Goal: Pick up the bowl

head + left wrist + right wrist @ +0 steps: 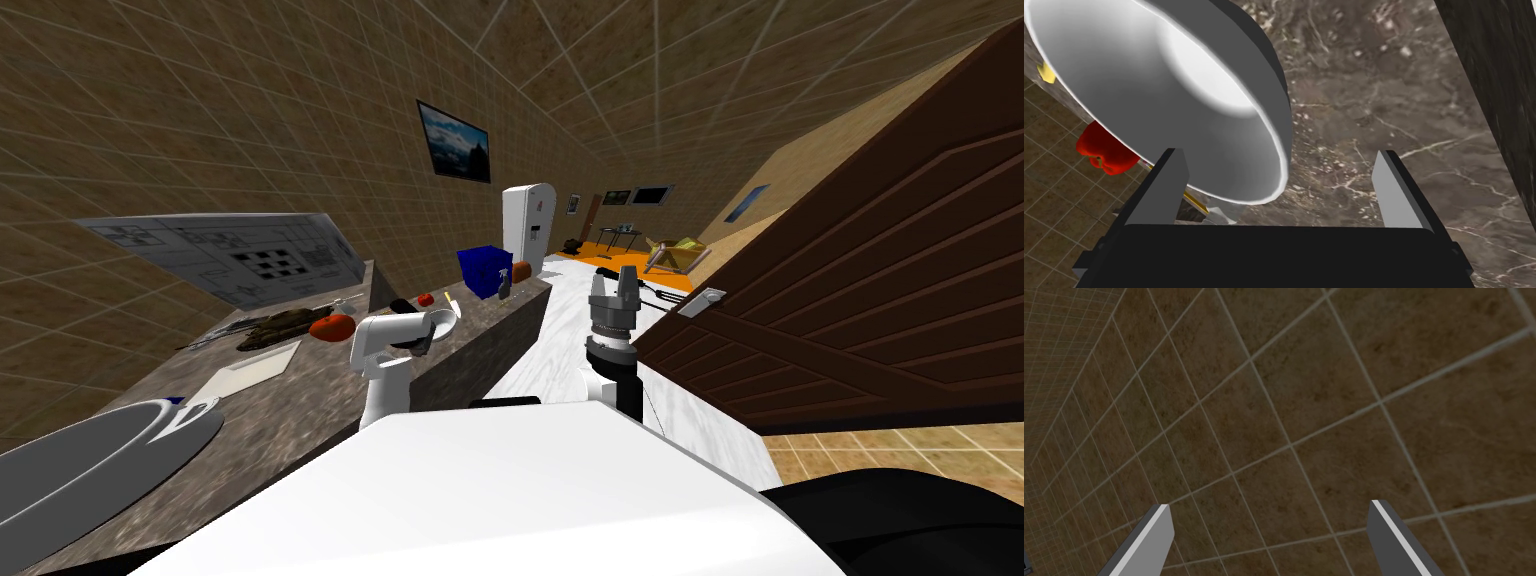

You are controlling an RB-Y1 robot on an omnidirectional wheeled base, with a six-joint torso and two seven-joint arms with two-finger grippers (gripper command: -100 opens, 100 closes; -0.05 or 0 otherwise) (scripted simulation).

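Note:
The bowl (1174, 95), white inside with a grey outer wall, rests on the dark marbled counter (1374, 100). In the head view the bowl (446, 322) sits near the counter's front edge. My left gripper (1279, 155) is open right at it. The near part of the rim lies between the two fingers (1166, 187), closer to one of them, and neither presses on it. In the head view the left gripper (430, 336) is at the bowl's near side. My right gripper (627, 284) is raised over the white floor, pointing up, its fingers (1149, 538) open and holding nothing.
On the counter lie a red tomato (332, 325), a smaller red fruit (425, 298), a white board (250, 368), a blue box (485, 268) and a sink (90, 470). A white fridge (527, 228) stands beyond. A dark brown door (880, 300) stands close on the right.

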